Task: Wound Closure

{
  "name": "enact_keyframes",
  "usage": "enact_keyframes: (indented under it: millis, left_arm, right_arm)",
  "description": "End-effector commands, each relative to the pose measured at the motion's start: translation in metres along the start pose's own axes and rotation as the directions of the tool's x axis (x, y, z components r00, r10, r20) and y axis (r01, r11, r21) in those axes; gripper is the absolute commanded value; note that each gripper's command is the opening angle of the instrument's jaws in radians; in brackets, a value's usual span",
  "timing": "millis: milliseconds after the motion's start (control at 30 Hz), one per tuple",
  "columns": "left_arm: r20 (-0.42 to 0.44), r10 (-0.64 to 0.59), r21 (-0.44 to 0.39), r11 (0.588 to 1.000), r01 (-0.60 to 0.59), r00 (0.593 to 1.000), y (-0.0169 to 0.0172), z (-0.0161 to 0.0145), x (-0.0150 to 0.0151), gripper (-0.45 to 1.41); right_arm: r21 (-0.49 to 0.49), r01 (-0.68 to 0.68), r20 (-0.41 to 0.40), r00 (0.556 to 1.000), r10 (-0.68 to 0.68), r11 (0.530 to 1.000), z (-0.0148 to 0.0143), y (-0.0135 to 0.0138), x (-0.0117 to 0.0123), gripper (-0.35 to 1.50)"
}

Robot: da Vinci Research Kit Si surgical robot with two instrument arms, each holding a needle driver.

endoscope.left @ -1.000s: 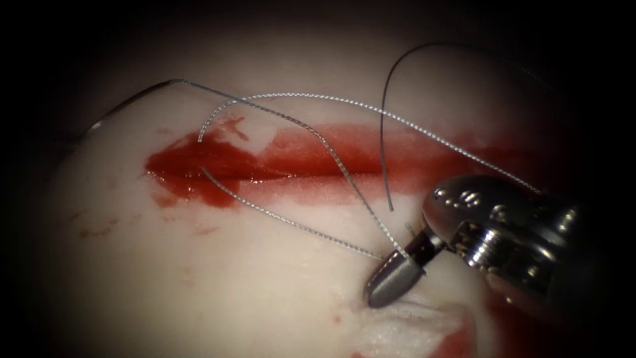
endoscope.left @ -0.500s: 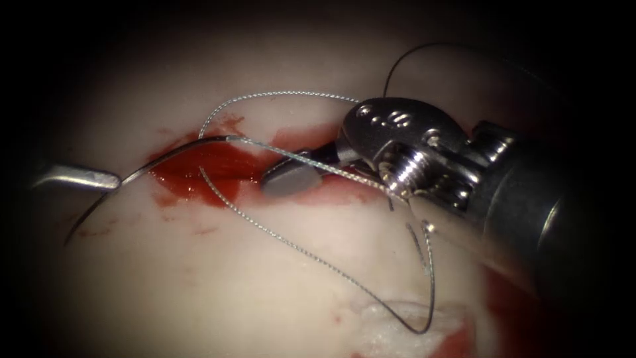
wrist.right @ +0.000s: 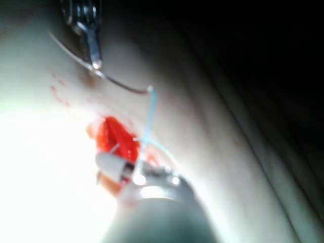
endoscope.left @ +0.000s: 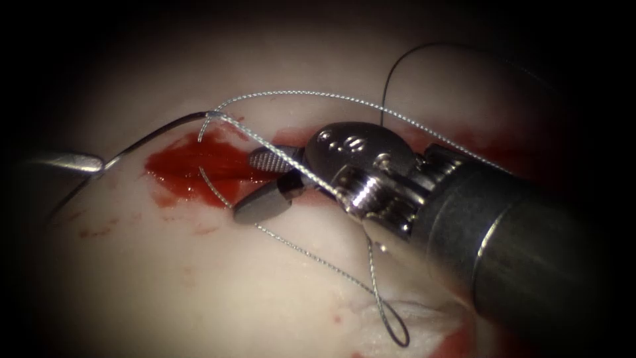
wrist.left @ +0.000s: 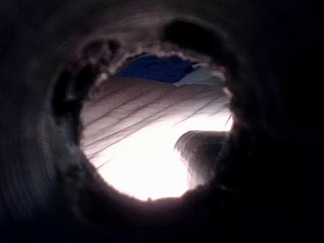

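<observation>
Over the cut (endoscope.left: 199, 166), right tool (endoscope.left: 260, 182) angled in low from the right, jaws parted around thread (endoscope.left: 291, 167), holding nothing, left tool (endoscope.left: 69, 161) gripping needle (endoscope.left: 156, 136) mid-curve, clear of tissue (endoscope.left: 165, 278).

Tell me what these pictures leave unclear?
- Needle: its point fades into the dark left edge of the endoscope view.
- Cut: the right tool covers its right stretch.
- Left tool: its shaft runs off the dark left edge.

Needle (endoscope.left: 142, 142) left of cut (endoscope.left: 199, 174); right gripper (endoscope.left: 262, 182) over cut.
</observation>
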Motion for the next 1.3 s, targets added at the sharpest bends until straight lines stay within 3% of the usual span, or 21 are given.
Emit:
enact_keyframes:
  millis: [33, 100, 200, 333, 400, 500, 633, 800, 900, 967, 1133, 1200, 1300]
  left_arm:
    - [0.004, 0.008, 0.005, 1.000, -0.008, 1.000, -0.0009, 0.0003, -0.0010, -0.45]
    - [0.007, 0.007, 0.005, 1.000, -0.007, 1.000, -0.0010, 0.0003, -0.0010, -0.45]
    - [0.008, 0.006, 0.011, 1.000, -0.007, 1.000, -0.0010, 0.0003, -0.0010, -0.45]
    - [0.008, 0.006, 0.011, 1.000, -0.006, 1.000, -0.0011, 0.0003, -0.0010, -0.45]
    - [0.008, 0.005, 0.011, 1.000, -0.006, 1.000, -0.0011, 0.0003, -0.0010, -0.45]
    - [0.008, 0.005, 0.011, 1.000, -0.005, 1.000, -0.0011, 0.0003, -0.0010, -0.45]
    - [0.009, 0.005, 0.010, 1.000, -0.005, 1.000, -0.0011, 0.0003, -0.0010, -0.45]
    - [0.009, 0.005, 0.010, 1.000, -0.005, 1.000, -0.0011, 0.0003, -0.0010, -0.45]
    - [0.010, 0.005, 0.010, 1.000, -0.005, 1.000, -0.0011, 0.0004, -0.0010, -0.45]
    - [0.010, 0.005, 0.010, 1.000, -0.005, 1.000, -0.0011, 0.0004, -0.0010, -0.45]
    - [0.010, 0.005, 0.010, 1.000, -0.005, 1.000, -0.0011, 0.0004, -0.0010, -0.45]
    - [0.010, 0.005, 0.010, 1.000, -0.005, 1.000, -0.0011, 0.0004, -0.0010, -0.45]
    - [0.014, 0.006, 0.009, 1.000, -0.006, 1.000, -0.0011, 0.0003, -0.0010, -0.45]
  right_arm:
    - [0.021, 0.003, 0.010, 1.000, -0.003, 1.000, 0.0010, 0.0003, 0.0011, 0.54]
    - [0.048, 0.009, 0.028, 1.000, -0.010, 0.999, 0.0016, 0.0002, 0.0011, 0.16]
    - [0.048, 0.009, 0.032, 0.999, -0.010, 0.999, 0.0023, 0.0002, 0.0011, 0.36]
    - [0.015, 0.013, 0.073, 0.997, -0.014, 1.000, 0.0027, 0.0010, 0.0008, 0.26]
    - [0.004, 0.016, 0.087, 0.996, -0.016, 1.000, 0.0030, 0.0013, 0.0006, 0.31]
    - [-0.004, 0.022, 0.093, 0.995, -0.021, 1.000, 0.0035, 0.0016, 0.0003, 0.69]
    - [-0.007, 0.014, 0.092, 0.996, -0.013, 1.000, 0.0037, 0.0016, 0.0004, 0.54]
    - [-0.014, 0.014, 0.092, 0.996, -0.012, 1.000, 0.0044, 0.0017, 0.0006, 0.58]
    - [-0.018, 0.014, 0.095, 0.995, -0.013, 1.000, 0.0048, 0.0017, 0.0006, 0.32]
    - [-0.019, 0.014, 0.095, 0.995, -0.013, 1.000, 0.0049, 0.0017, 0.0006, -0.35]
    - [-0.040, 0.022, 0.133, 0.991, -0.016, 0.999, 0.0048, 0.0018, 0.0006, -0.35]
    - [-0.043, 0.009, 0.186, 0.983, -0.001, 0.999, 0.0046, 0.0018, 0.0006, -0.35]
    - [0.031, -0.017, 0.284, 0.959, 0.007, 0.999, 0.0038, 0.0015, 0.0002, -0.35]
